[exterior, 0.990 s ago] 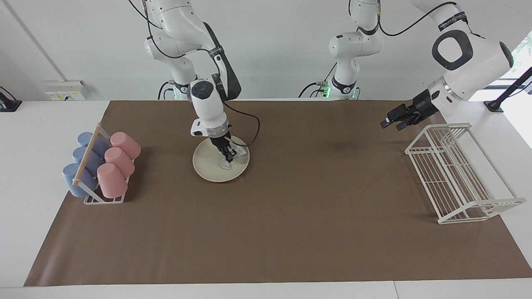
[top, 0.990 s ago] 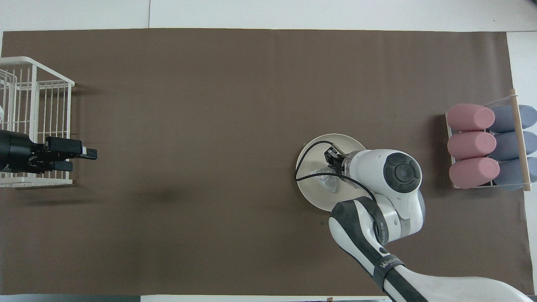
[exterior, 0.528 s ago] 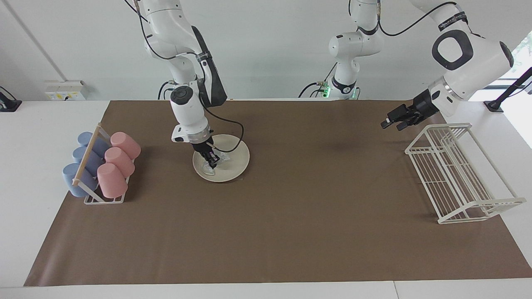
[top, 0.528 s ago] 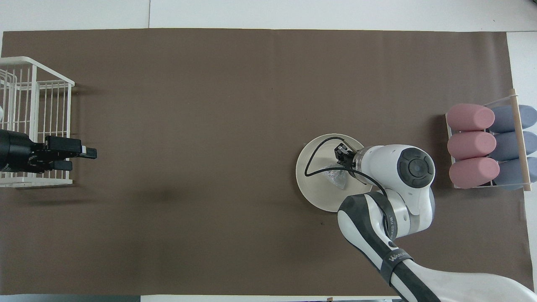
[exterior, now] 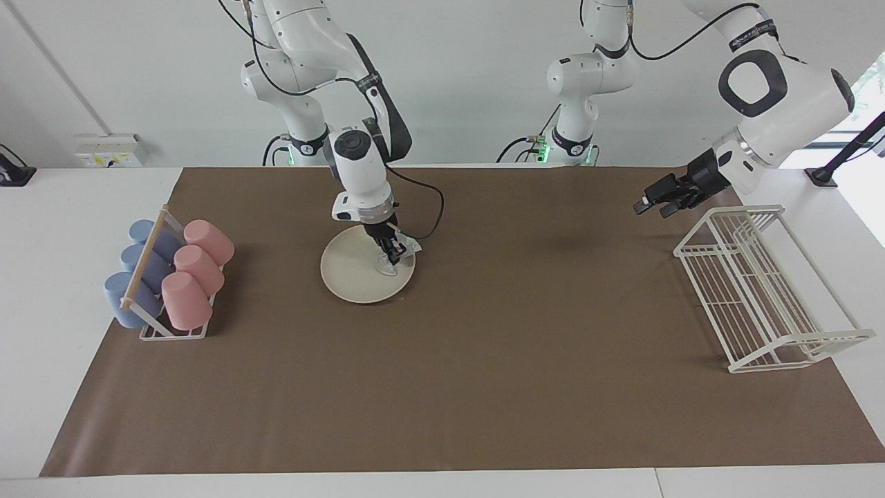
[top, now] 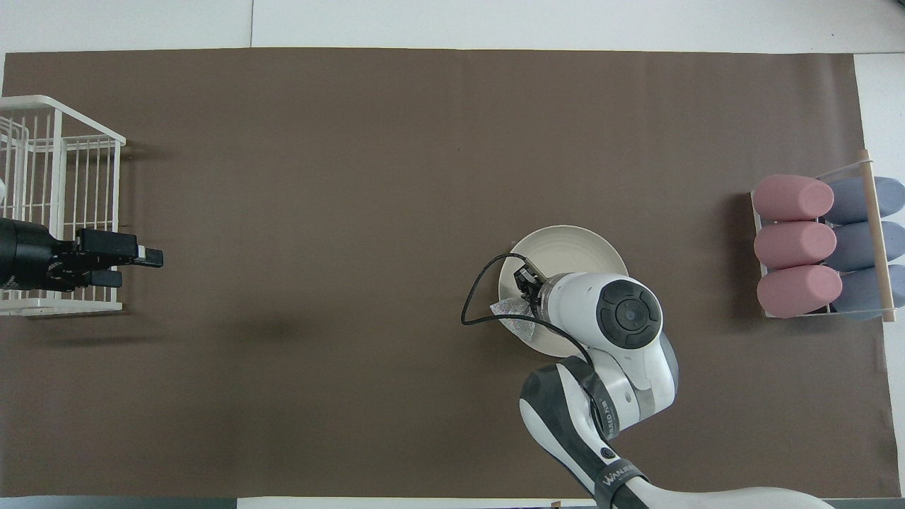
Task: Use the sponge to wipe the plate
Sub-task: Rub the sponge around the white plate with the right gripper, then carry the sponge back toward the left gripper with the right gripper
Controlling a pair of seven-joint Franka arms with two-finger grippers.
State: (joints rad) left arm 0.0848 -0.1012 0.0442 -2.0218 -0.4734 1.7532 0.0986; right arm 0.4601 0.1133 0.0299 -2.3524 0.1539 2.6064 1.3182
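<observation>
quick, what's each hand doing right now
Left hand: open, holding nothing, up in the air beside the rack.
Right hand: shut on the sponge, on the plate.

On a brown mat [top: 353, 212], the right gripper [top: 524, 283] pinches a silvery sponge [top: 510, 315] at the rim of a cream plate [top: 573, 244], while the left gripper [top: 145, 258] waits, fingers parted, beside a white wire rack [top: 60, 152].
</observation>
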